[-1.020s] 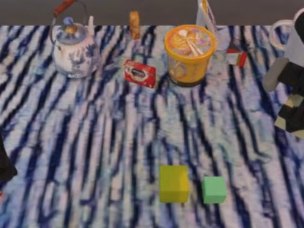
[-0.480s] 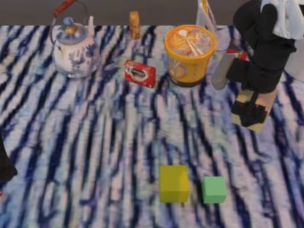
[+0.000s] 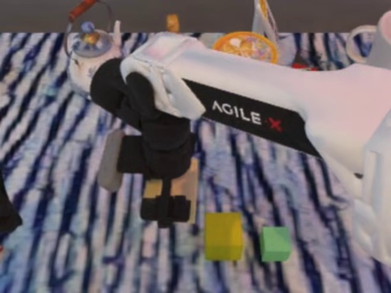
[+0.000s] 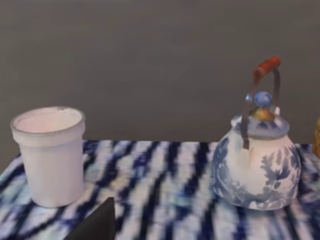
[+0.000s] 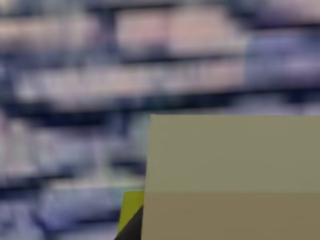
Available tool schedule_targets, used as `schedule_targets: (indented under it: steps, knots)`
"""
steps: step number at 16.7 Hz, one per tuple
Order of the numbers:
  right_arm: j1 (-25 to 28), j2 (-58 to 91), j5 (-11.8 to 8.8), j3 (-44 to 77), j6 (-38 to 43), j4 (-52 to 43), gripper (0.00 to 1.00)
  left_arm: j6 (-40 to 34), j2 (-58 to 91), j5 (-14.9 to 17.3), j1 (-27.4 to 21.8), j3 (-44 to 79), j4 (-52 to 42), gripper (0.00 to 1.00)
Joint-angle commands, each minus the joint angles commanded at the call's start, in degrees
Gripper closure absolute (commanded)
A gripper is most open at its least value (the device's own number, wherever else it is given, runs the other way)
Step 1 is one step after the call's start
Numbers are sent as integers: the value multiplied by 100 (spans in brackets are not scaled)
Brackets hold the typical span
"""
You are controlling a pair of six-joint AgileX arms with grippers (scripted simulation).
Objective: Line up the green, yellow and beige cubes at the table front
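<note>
Gripper (image 3: pixel 165 209) on my right arm (image 3: pixel 256 110) is clamped on the beige cube (image 3: pixel 190 189), its dark fingers pinching the block from above. That arm reaches in from the right, across the far half of the table (image 3: pixel 61 244), and ends over the near-middle area.

Table: wavy navy, blue and white streaks all over.

Beige cube: held in my right gripper, just left of the yellow cube (image 3: pixel 223 236) and slightly farther back. Whether it rests on the table or hangs just above it, I cannot tell. The right wrist view shows its pale face (image 5: pixel 232 175) filling the lower right of the frame, with a sliver of the yellow cube (image 5: pixel 131 212) beside it.

Yellow cube: on the table near the front edge, right of centre.

Green cube (image 3: pixel 275 243): on the table just right of the yellow one, a narrow gap between them, both in one row along the front.

Left arm (image 3: pixel 7 213): parked at the left edge; only a dark part of it shows, and I cannot tell the state of its gripper.

Other items: a blue-and-white kettle (image 4: pixel 255 165) at the far left, a white cup (image 4: pixel 50 155) on the table seen in the left wrist view, and a yellow tub (image 3: pixel 247 46) at the far edge, partly hidden by my right arm.
</note>
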Motion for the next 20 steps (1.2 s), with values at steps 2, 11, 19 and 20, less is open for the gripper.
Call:
schedule_targets:
  steps: [2,11,19,20]
  knots:
    - [436,171,12,396,174,-161,100,0,0,0,0,0,0,0]
    - [627,247,14,347,269,11,100,0,0,0,0,0,0,0]
    - [648,429,23,-674,275,1212,100,0,0,0,0,0,0,0]
    - [648,429,23,-674,275,1212,100,0,0,0,0,0,0,0]
